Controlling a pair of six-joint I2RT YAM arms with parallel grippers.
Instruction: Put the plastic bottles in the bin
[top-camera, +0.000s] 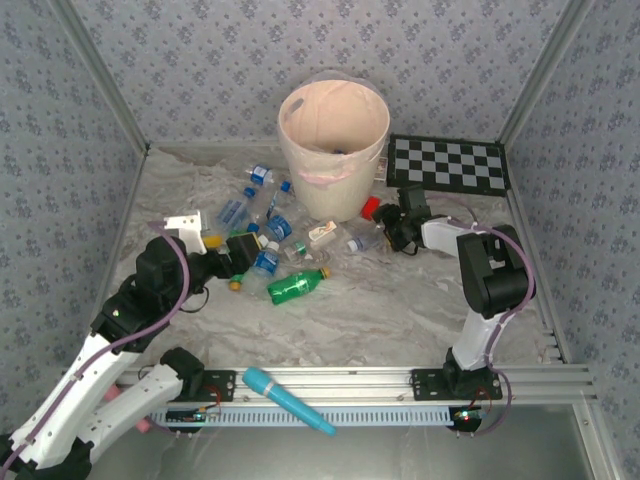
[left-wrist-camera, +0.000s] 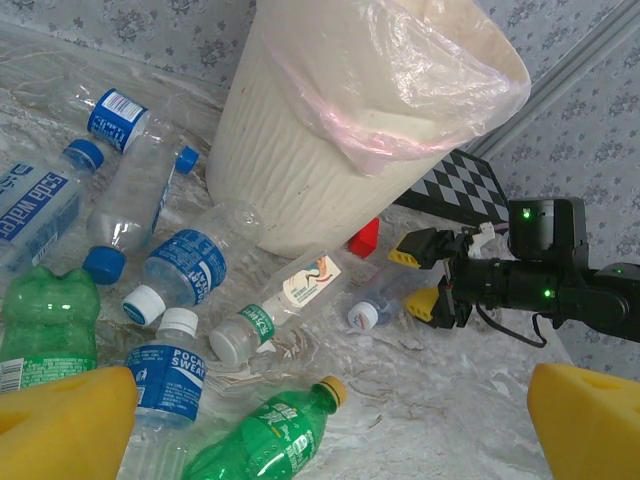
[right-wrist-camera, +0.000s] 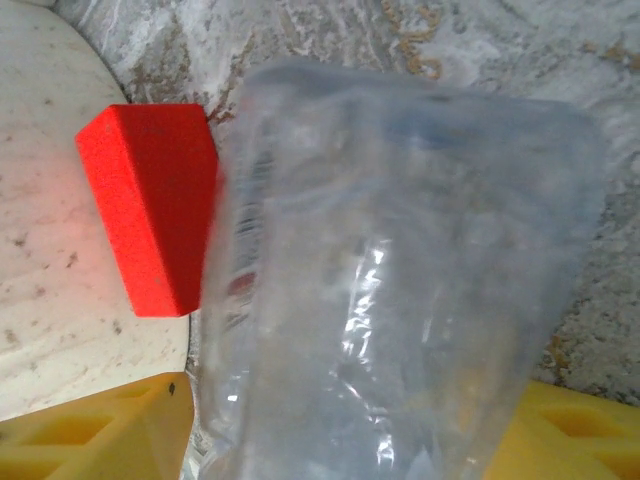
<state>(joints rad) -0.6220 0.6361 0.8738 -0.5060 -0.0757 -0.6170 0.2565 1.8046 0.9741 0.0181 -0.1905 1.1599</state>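
Several plastic bottles lie on the table left of and in front of the bin (top-camera: 330, 190), a tall pale bucket with a clear liner (left-wrist-camera: 300, 150). My right gripper (top-camera: 385, 232) reaches low beside the bin's base, its yellow fingers (left-wrist-camera: 430, 305) pressed on either side of a small clear bottle (left-wrist-camera: 365, 315). Up close that bottle (right-wrist-camera: 400, 280) spans the whole gap between the fingers of the right gripper (right-wrist-camera: 345, 430). My left gripper (top-camera: 228, 262) hangs open over the pile, a green bottle (left-wrist-camera: 265, 440) with a yellow cap lying below its gap (left-wrist-camera: 330, 440).
A red block (right-wrist-camera: 150, 210) sits against the bin's foot, just behind the held bottle. A checkerboard (top-camera: 447, 165) lies at the back right. A blue wand (top-camera: 288, 400) rests on the front rail. Patterned walls close in the table on three sides.
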